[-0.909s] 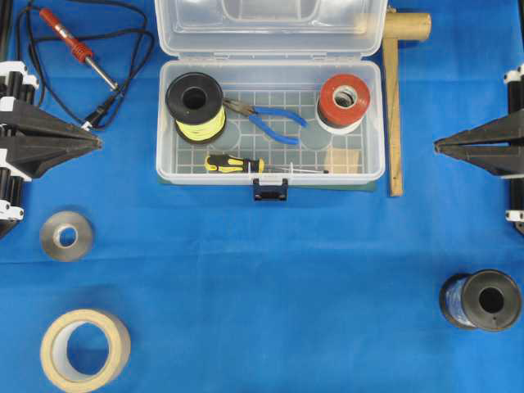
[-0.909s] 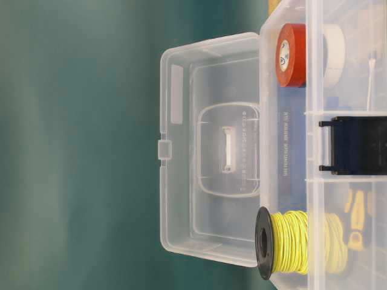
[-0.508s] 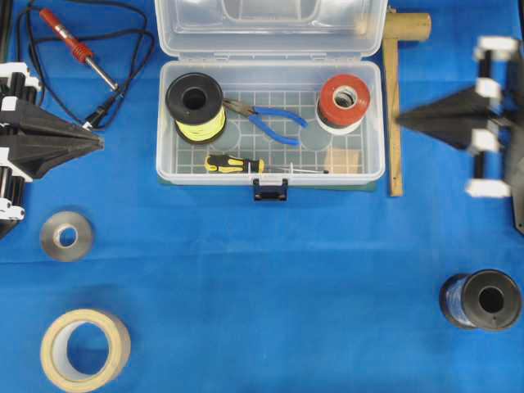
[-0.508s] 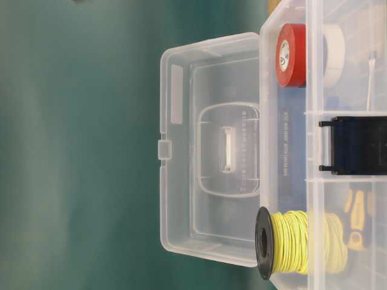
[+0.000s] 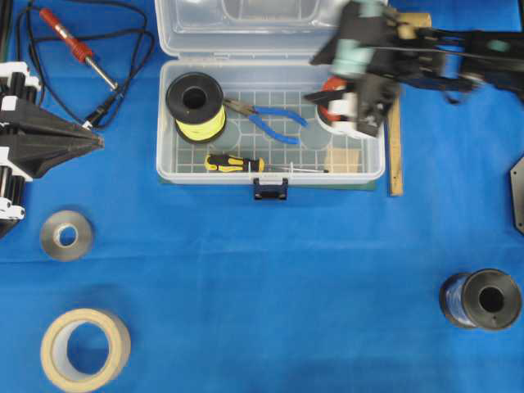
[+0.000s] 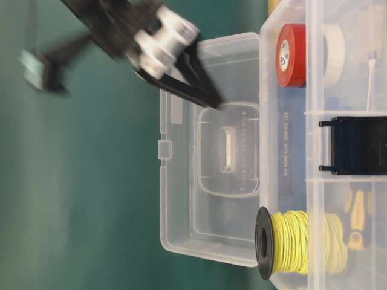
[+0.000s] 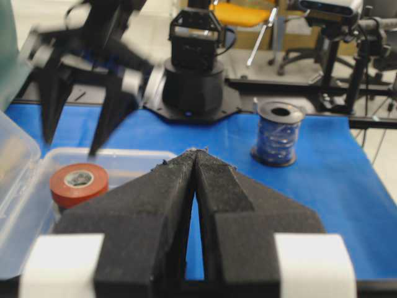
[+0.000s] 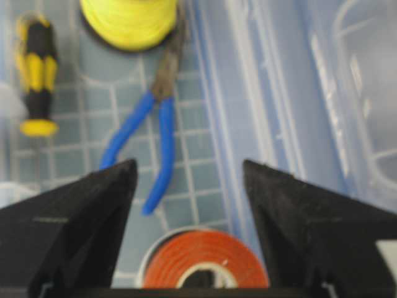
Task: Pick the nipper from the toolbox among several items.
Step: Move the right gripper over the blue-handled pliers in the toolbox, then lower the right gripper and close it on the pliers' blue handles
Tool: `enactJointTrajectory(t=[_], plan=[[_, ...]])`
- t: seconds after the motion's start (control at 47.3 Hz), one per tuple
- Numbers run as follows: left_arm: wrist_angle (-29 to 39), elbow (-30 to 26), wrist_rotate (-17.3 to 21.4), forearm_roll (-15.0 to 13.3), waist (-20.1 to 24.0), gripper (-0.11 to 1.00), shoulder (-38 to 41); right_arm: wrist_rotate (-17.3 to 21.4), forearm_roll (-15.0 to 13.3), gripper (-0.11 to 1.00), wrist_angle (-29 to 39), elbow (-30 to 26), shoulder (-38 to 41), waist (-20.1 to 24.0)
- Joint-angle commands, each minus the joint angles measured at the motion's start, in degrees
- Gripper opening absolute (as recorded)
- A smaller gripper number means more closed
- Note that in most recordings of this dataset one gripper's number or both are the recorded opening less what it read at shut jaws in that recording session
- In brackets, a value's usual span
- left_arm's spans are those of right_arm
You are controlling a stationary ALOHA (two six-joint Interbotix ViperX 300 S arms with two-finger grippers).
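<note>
My right claw (image 8: 189,180): wide open and holding nothing. It hangs over the right end of the box, above the red tape roll. It looks blurry from above.
My left claw (image 7: 196,162): shut tight, tips touching, with nothing in it. It sits at the left edge of the bench, well apart from the box.
Clear plastic toolbox with a dark blue latch (image 5: 270,168): open, lid tipped back, at the top middle of the blue bench (image 5: 270,278).
Blue-handled nipper with thin dark jaws (image 5: 266,119): lying flat on the box floor, near the middle. Its jaw tips are right beside the yellow spool. Its handles point toward the red tape roll.
In the way: the yellow wire spool with black ends (image 5: 196,106) sits at the nipper's tips. The red and white tape roll (image 5: 342,102) is near its handles, partly hidden under my right claw.
Also in the box: one yellow and black screwdriver (image 5: 246,164) along the front wall, and one small wooden block (image 5: 344,160) in the front right corner.
Count in the box: five things, one of each.
Outside the box: one red soldering iron with a black cord (image 5: 74,45), one grey metal ring (image 5: 66,236), one tan tape roll (image 5: 85,350), one dark blue wire spool (image 5: 481,300), one wooden mallet (image 5: 396,98) beside the box's right wall.
</note>
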Motion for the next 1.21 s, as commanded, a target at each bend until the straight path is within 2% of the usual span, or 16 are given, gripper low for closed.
enactJointTrajectory(t=[0.0,0.106,0.275,0.656,0.782,0.846,0.888,1.015,1.184], plan=[[-0.62,-0.97,0.0,-0.09,0.0,0.0,0.44,0.09,-0.62,0.68,0.44,-3.96,4.39,-0.62],[-0.53,-0.97,-0.09,-0.09,-0.09,0.0,0.44,-0.18,-0.79,0.62,0.35,-6.24,9.93,-1.41],[-0.26,-0.79,-0.09,-0.09,-0.09,0.0,0.53,-0.26,-0.79,0.61,0.18,-8.53,15.73,-1.76],[-0.18,-0.18,-0.09,-0.09,-0.09,0.0,0.53,0.09,0.18,0.61,-0.88,-9.23,20.74,-1.58],[-0.18,-0.18,-0.09,-0.09,0.0,0.0,0.44,0.09,0.18,0.58,-0.79,-9.32,22.06,-0.88],[-0.18,-0.18,-0.09,-0.09,0.09,0.0,0.44,0.0,0.18,0.52,-0.7,-9.49,22.5,-0.35],[-0.18,-0.18,-0.09,-0.09,0.18,0.0,0.44,-0.09,0.18,0.45,-0.62,-9.58,22.59,-0.09],[-0.18,-0.18,-0.09,-0.09,0.26,0.0,0.44,-0.18,0.18,0.13,-0.35,-9.58,22.59,0.62],[-0.18,-0.18,-0.18,-0.09,0.35,0.0,0.35,-0.18,0.09,0.13,0.62,-9.67,20.48,0.62]])
